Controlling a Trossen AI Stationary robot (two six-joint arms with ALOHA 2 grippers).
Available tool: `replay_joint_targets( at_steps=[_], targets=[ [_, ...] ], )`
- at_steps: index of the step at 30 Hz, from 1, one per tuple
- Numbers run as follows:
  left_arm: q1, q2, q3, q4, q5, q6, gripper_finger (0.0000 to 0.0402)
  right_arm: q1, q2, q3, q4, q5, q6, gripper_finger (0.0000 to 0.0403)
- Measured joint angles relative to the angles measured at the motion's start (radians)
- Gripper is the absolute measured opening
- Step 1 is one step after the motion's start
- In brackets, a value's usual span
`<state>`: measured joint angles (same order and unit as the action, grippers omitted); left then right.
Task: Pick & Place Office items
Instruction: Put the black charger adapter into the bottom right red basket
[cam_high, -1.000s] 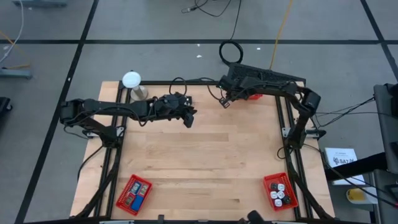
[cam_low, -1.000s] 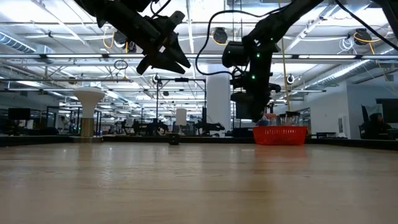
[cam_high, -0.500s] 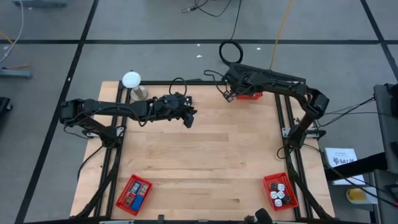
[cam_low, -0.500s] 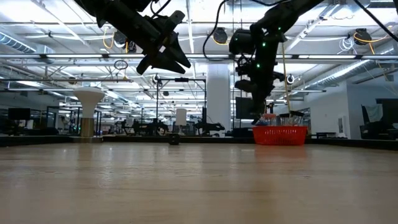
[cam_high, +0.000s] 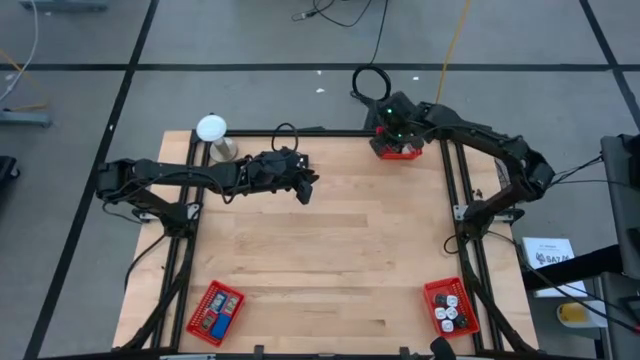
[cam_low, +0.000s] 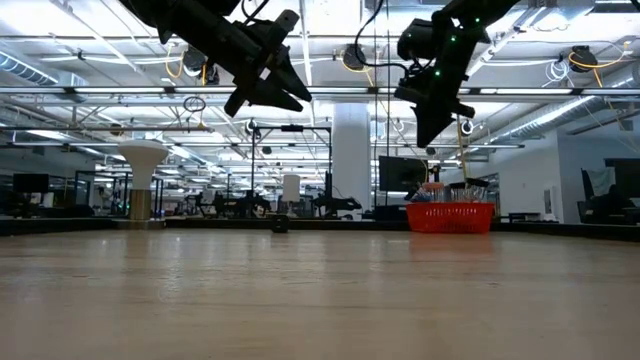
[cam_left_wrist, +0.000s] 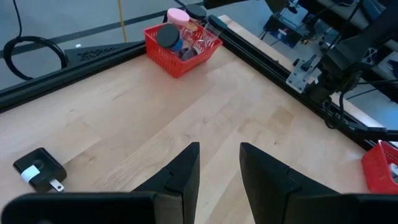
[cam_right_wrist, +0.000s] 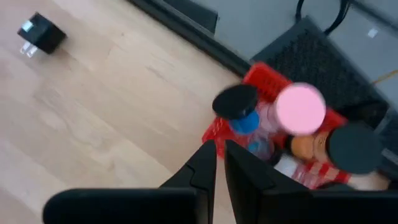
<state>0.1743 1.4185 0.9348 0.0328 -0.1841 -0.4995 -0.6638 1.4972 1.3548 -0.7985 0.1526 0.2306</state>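
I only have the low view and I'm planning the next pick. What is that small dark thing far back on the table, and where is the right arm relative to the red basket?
Observer: The dark thing is a black plug adapter lying on the table.
Operator: And the right gripper?
Observer: The right gripper hangs above the red basket at the table's back edge, jaws shut with nothing between them.
Operator: What's in that basket?
Observer: Upright bottles: a pink-capped bottle and two with black caps, one of them the blue-necked bottle.
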Motion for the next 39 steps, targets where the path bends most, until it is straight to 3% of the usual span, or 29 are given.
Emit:
replay_joint_targets(
  at_steps=[5, 11, 19, 24, 28, 32, 39],
  targets=[
    [0.001, 0.000, 0.000, -0.003, 0.026, -0.003, 0.0113, -0.021, 0.013, 0.000, -0.024, -0.050, 0.026, 0.0043],
    [0.032, 0.000, 0.000, -0.034, 0.114, -0.130, 0.0113, -0.005, -0.019, -0.001, -0.044, -0.075, -0.040, 0.0074],
    [0.140, 0.046, 0.000, -0.187, 0.119, -0.286, 0.0113, 0.090, -0.233, -0.094, -0.009, -0.078, 0.004, 0.0009],
    [0.220, 0.119, 0.003, -0.205, 0.161, -0.300, 0.0117, 0.161, -0.400, -0.234, 0.093, -0.077, 0.126, 0.0012],
    [0.285, 0.194, 0.045, -0.260, 0.178, -0.310, 0.0153, 0.211, -0.510, -0.341, 0.169, -0.077, 0.203, 0.0004],
    [0.318, 0.266, 0.120, -0.317, 0.117, -0.281, 0.0215, 0.242, -0.586, -0.428, 0.240, -0.076, 0.270, 0.0002],
    [0.331, 0.413, 0.235, -0.354, 0.053, -0.243, 0.0316, 0.266, -0.630, -0.481, 0.274, -0.075, 0.328, 0.0001]
  ],
)
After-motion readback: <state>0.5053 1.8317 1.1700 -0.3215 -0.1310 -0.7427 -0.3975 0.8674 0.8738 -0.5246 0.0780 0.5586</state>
